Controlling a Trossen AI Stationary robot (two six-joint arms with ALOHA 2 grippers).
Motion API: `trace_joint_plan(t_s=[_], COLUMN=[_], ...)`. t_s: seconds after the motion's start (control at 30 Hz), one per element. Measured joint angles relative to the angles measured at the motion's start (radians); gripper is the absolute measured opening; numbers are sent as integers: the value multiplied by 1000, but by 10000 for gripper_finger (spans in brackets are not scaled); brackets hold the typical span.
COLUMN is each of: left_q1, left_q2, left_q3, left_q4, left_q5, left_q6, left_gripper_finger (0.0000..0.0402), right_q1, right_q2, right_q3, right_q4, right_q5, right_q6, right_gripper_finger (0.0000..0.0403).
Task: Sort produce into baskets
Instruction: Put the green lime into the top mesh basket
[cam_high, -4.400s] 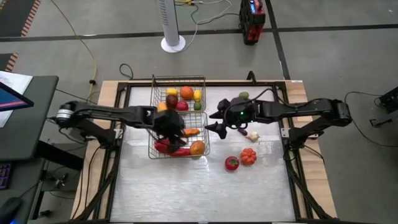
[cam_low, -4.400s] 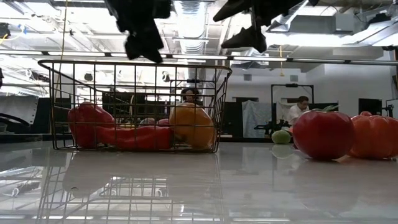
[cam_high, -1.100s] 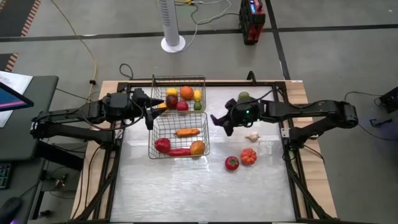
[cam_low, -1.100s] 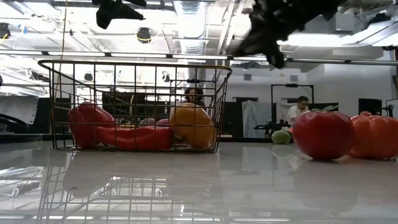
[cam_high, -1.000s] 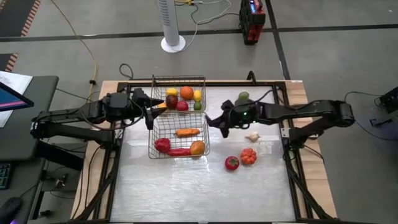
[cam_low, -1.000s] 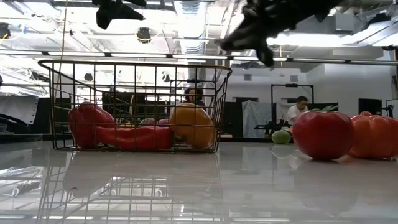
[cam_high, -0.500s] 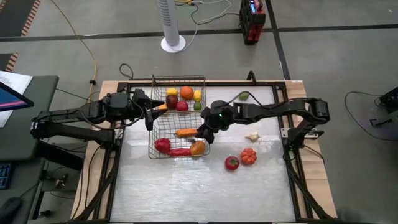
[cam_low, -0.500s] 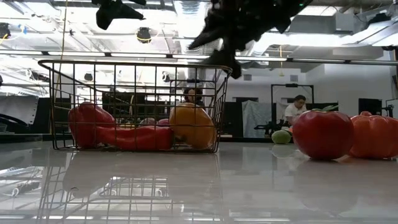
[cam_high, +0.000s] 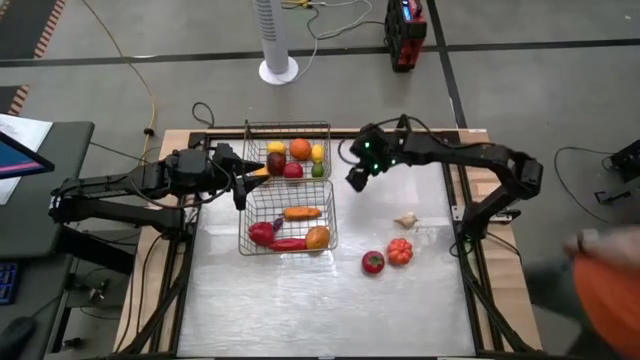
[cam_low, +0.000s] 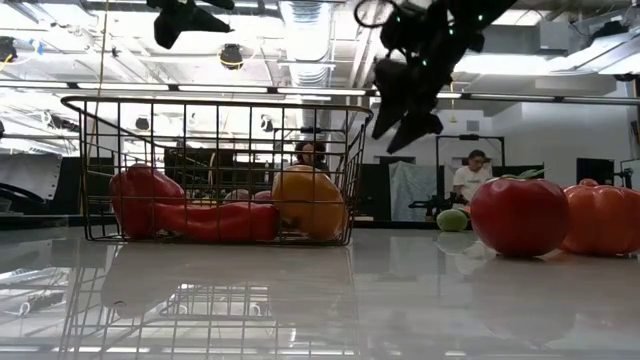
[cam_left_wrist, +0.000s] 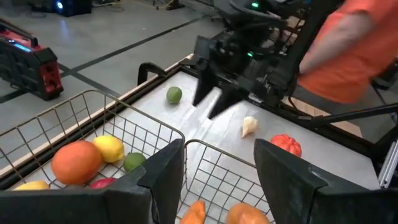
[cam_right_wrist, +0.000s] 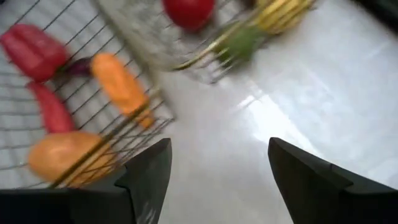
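Two wire baskets stand side by side. The far basket holds an orange, a lemon, a lime and a red fruit. The near basket holds a carrot, red peppers, a small purple piece and an orange vegetable. A tomato, a small pumpkin, a garlic bulb and a green lime lie on the table. My right gripper hangs open and empty right of the baskets. My left gripper is open above their left edge.
A person in an orange sleeve stands at the table's near right corner. The white tabletop stretches bare in front of the baskets. A black frame runs round the table edges.
My right gripper swung left over the near basket's right rim, then drew back toward the far edge, tipping its fingers down, and has opened. The person in orange has come into view at the near right.
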Motion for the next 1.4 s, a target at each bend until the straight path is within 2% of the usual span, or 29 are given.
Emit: trace_joint_plan(t_s=[0.2, 0.3, 0.53, 0.67, 0.77, 0.93, 1.4], left_q1=[0, 0, 0, 0, 0, 0, 0], left_q2=[0, -8, -28, -31, -33, -33, -33], left_q3=[0, 0, 0, 0, 0, 0, 0], left_q4=[-16, -32, -46, -54, -58, -64, -97], left_q5=[1, 2, 1, 1, 0, -3, 11], left_q6=[-1, -5, 15, 21, 20, 27, 18], left_gripper_finger=[183, 183, 183, 183, 183, 183, 183], right_q1=[-168, -235, -340, -391, -431, -481, -479], right_q2=[18, 16, 16, 16, 16, 75, 266], right_q3=[-68, -89, -89, -89, -89, -87, -88], right_q4=[-4, -9, -78, -87, -97, -149, -112], right_q5=[0, 0, -1, 78, 104, 105, 126], right_q6=[-34, -144, -335, -355, -356, -356, -425], right_gripper_finger=[291, 296, 355, 390, 398, 392, 386])
